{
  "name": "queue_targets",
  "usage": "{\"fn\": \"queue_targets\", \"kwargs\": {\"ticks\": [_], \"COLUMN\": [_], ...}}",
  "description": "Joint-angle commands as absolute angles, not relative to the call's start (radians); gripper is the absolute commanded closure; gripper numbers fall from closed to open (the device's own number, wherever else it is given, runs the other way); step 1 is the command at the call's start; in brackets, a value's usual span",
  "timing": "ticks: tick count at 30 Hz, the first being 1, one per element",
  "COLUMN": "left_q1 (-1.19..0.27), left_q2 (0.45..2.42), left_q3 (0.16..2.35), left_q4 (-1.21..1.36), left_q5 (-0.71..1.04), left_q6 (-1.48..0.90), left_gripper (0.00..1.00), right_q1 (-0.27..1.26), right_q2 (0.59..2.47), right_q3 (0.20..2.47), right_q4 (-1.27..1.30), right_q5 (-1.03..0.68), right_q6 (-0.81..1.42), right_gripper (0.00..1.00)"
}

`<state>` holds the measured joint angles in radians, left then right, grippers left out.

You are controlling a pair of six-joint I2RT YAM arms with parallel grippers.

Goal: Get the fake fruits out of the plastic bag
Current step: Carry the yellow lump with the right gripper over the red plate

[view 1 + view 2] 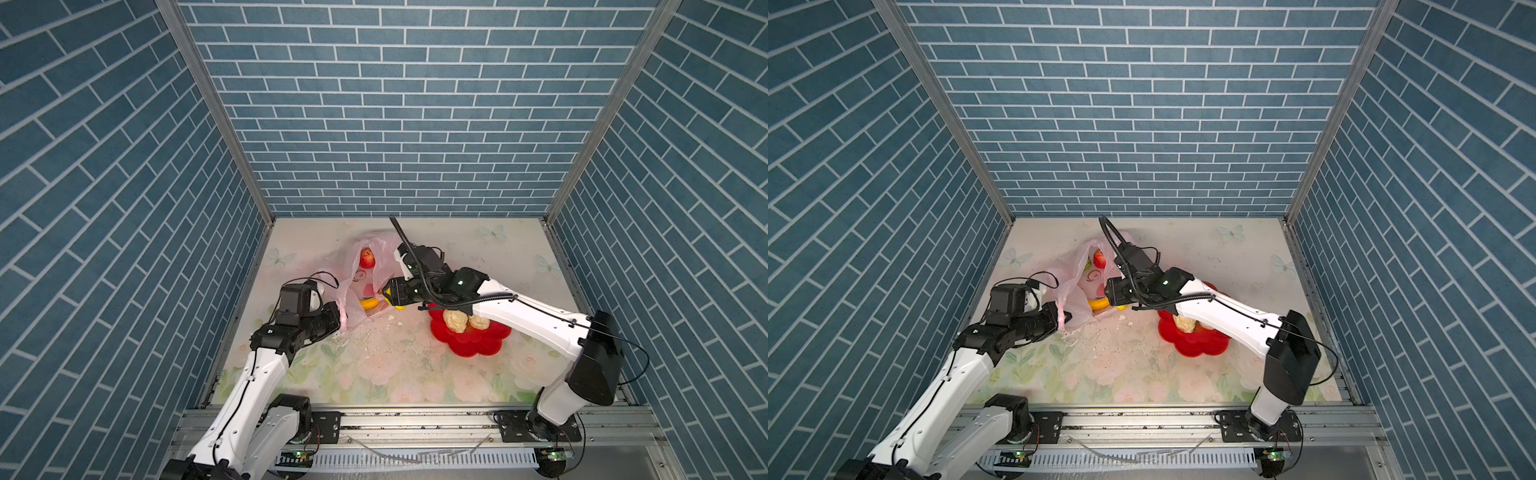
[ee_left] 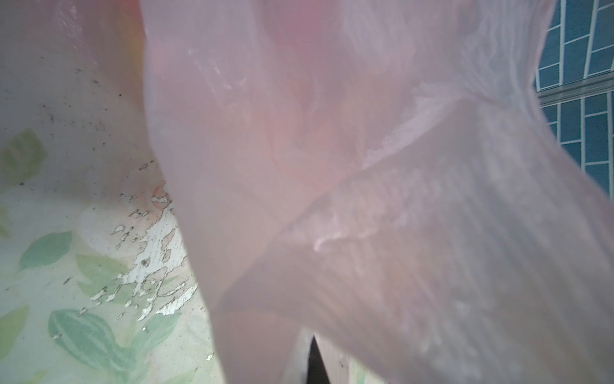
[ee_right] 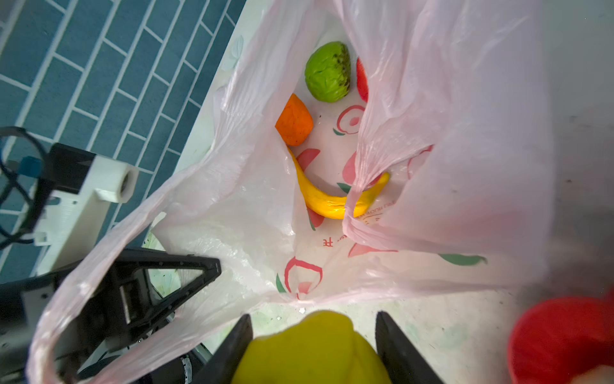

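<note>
Blue brick-print walls (image 1: 395, 124); floral counter (image 1: 415, 374), print flaking nr the middle. Bag (image 3: 448, 133): thin, crinkly, see-through pink film. L claw (image 1: 340, 322) is pressed together on its rim, propping the mouth open. R claw (image 3: 314, 320) pinches a lumpy yellow piece (image 3: 312, 352) at the mouth's edge. Inside: glossy curved banana (image 3: 325, 202), matte orange piece (image 3: 294, 121), bumpy green ball (image 3: 327, 71), red apple (image 1: 366, 258). Two cream lumps (image 1: 455, 320) sit on a scalloped red dish (image 1: 478, 347).

Risks: film could slip from L claw, so mouth collapses. A bag strand lies across the banana and could snag a pull.
</note>
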<state>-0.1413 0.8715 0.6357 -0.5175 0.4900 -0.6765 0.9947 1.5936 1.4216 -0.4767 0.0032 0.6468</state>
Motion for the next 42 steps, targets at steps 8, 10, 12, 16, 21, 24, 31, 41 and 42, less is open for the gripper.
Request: {"fn": "queue_targets", "kwargs": {"ticks": [8, 10, 12, 16, 21, 24, 31, 41, 42], "left_q1": [-0.133, -0.133, -0.133, -0.132, -0.133, -0.132, -0.132, -0.132, -0.132], "left_q2": [0.886, 0.885, 0.89, 0.9, 0.909, 0.909, 0.923, 0.931, 0.93], "left_q3": [0.647, 0.646, 0.646, 0.646, 0.651, 0.648, 0.642, 0.642, 0.644], "left_q4": [-0.496, -0.495, -0.493, -0.488, -0.487, -0.491, -0.489, -0.488, -0.489], "left_q5": [0.502, 0.502, 0.502, 0.502, 0.5, 0.499, 0.502, 0.503, 0.502], "left_q6": [-0.663, -0.663, -0.663, -0.662, -0.663, -0.662, -0.661, -0.661, -0.66], "left_gripper": [1.0, 1.0, 1.0, 1.0, 1.0, 1.0, 1.0, 1.0, 1.0], "right_q1": [0.884, 0.841, 0.799, 0.726, 0.674, 0.655, 0.633, 0.614, 0.613], "right_q2": [1.408, 1.38, 1.36, 1.362, 1.436, 1.482, 1.559, 1.634, 1.64], "right_q3": [1.227, 1.186, 1.153, 1.107, 1.107, 1.107, 1.102, 1.079, 1.076], "right_q4": [-0.638, -0.644, -0.643, -0.622, -0.595, -0.578, -0.537, -0.513, -0.511], "right_q5": [0.173, 0.188, 0.201, 0.224, 0.233, 0.245, 0.298, 0.328, 0.327], "right_q6": [0.647, 0.649, 0.647, 0.628, 0.59, 0.581, 0.563, 0.545, 0.545], "right_gripper": [0.55, 0.55, 0.55, 0.55, 0.55, 0.56, 0.56, 0.56, 0.56]}}
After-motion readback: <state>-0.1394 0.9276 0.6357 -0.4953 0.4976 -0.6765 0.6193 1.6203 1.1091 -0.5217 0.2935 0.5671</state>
